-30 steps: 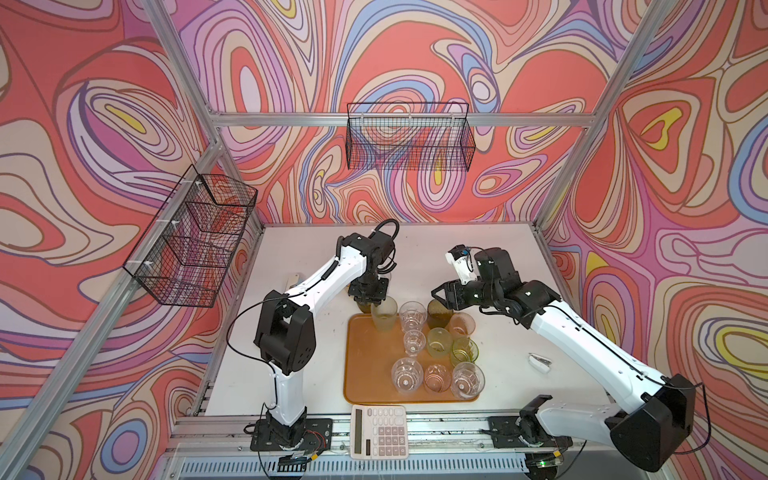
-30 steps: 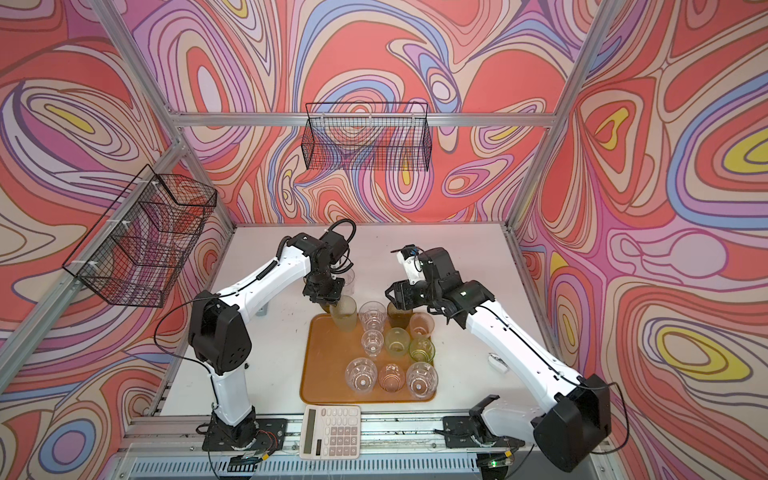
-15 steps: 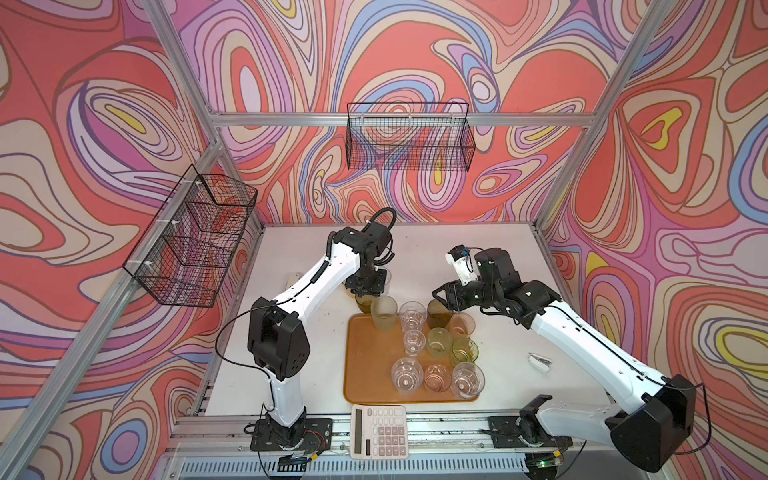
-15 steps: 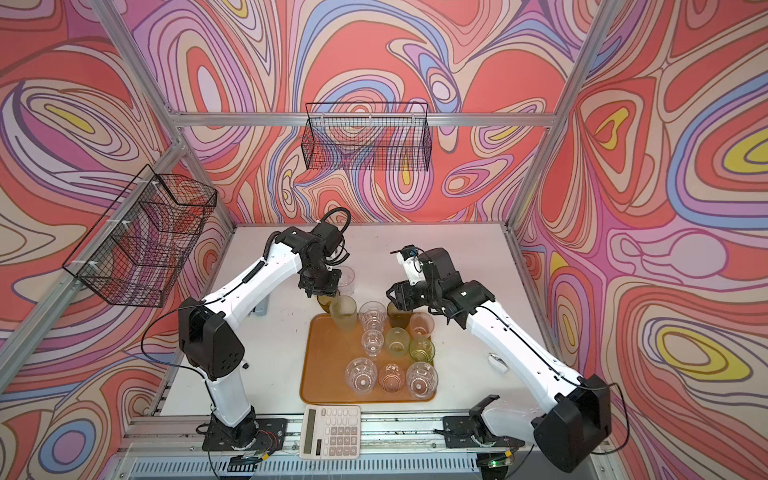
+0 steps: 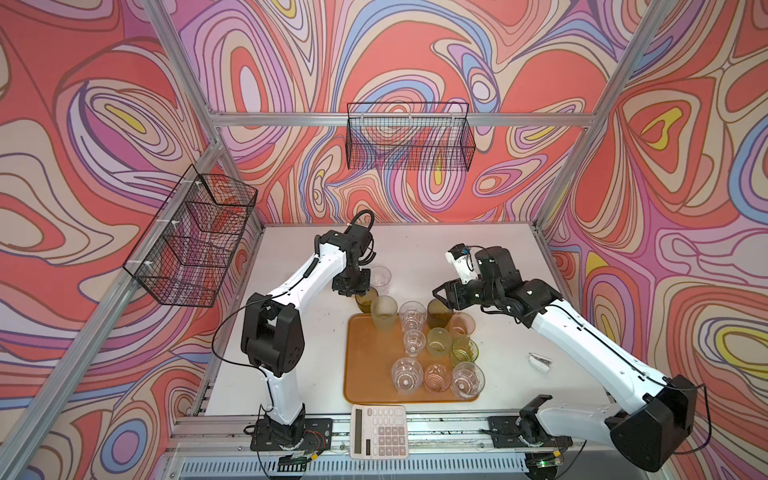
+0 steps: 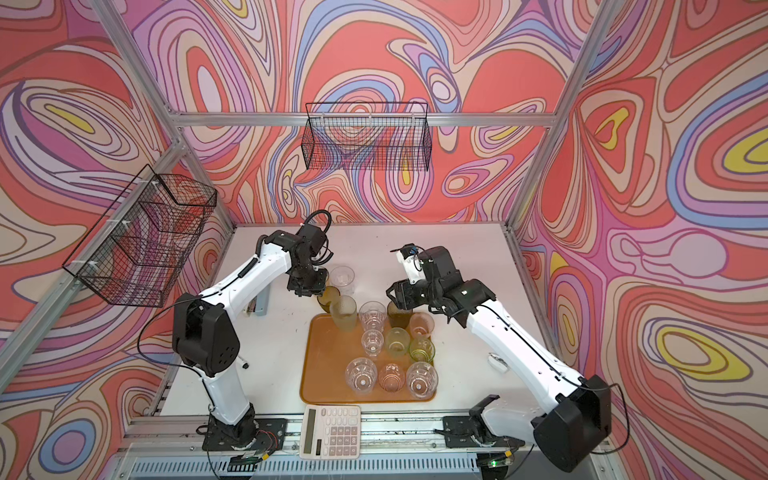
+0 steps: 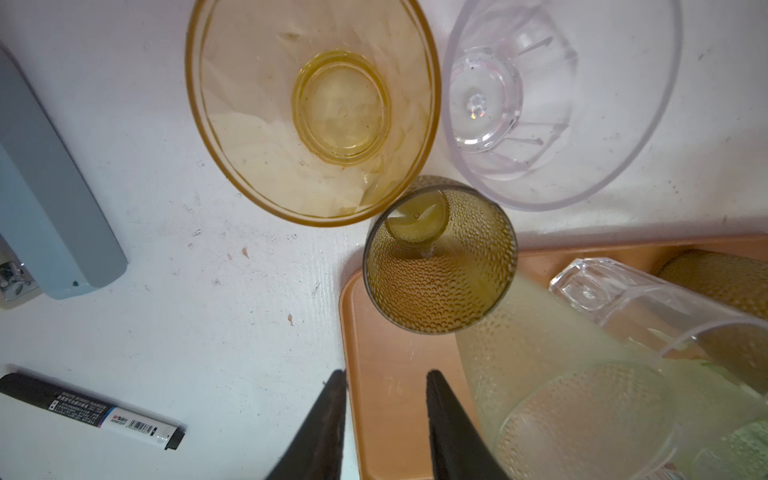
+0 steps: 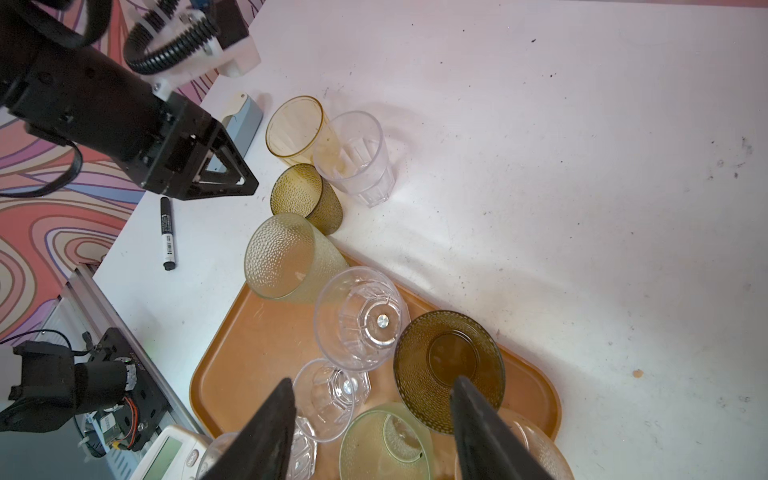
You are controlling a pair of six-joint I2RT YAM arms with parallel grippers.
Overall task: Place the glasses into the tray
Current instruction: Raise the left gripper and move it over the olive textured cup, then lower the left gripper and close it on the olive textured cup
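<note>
— Which one do I go for?
— The olive-brown glass (image 7: 440, 266). It stands on the table (image 7: 208, 249) just beside the tray's (image 7: 374, 332) far corner, crowded by the amber glass (image 7: 311, 112) and the clear glass (image 7: 540, 104). Your left gripper (image 7: 385, 374) hangs above that corner, jaws apart, holding nothing.
— How do I take it?
— Widen first; the gap looks narrower than the glass. Come straight down, straddle it, close gently, lift clear of its neighbours, and set it on the tray's bare side, away from the pale-green glass (image 7: 561, 353).
— And the right?
— Your right gripper (image 8: 372, 380) hovers spread and empty over the filled part of the tray.
</note>
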